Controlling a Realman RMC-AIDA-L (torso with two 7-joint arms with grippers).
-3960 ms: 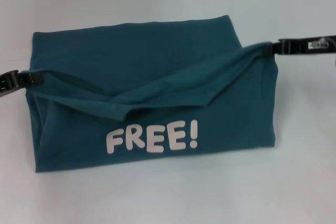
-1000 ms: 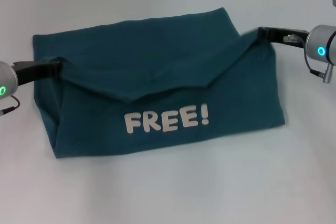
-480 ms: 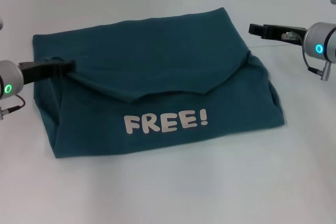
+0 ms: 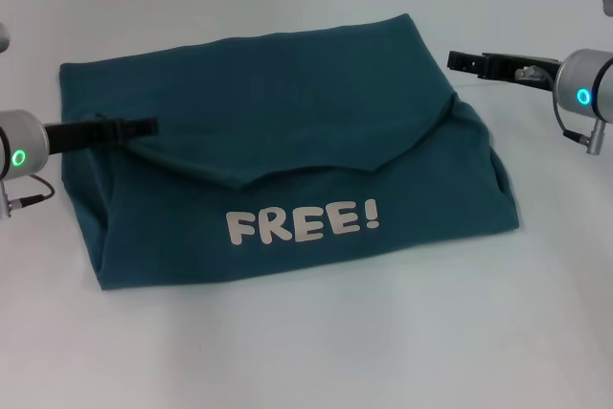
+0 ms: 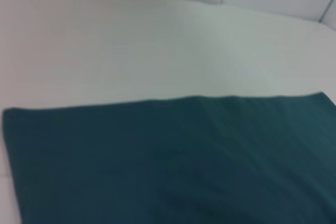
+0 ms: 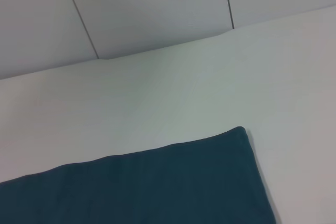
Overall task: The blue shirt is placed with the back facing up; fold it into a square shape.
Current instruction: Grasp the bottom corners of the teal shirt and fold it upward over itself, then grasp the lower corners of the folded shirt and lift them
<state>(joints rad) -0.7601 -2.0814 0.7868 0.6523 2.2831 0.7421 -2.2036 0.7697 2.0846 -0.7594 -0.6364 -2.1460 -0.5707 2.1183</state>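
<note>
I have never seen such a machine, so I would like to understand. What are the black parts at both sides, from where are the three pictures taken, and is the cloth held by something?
This is a robot with two arms. The head view looks down from its head at a white table. The black parts are its tools for grasping: the left gripper lies over the left side of the blue shirt, and the right gripper is just off its far right corner.

The shirt lies folded, with the white word FREE! on the near flap. Neither gripper appears to hold it.

The other two pictures come from cameras on the wrists; each shows the shirt and the table.
</note>
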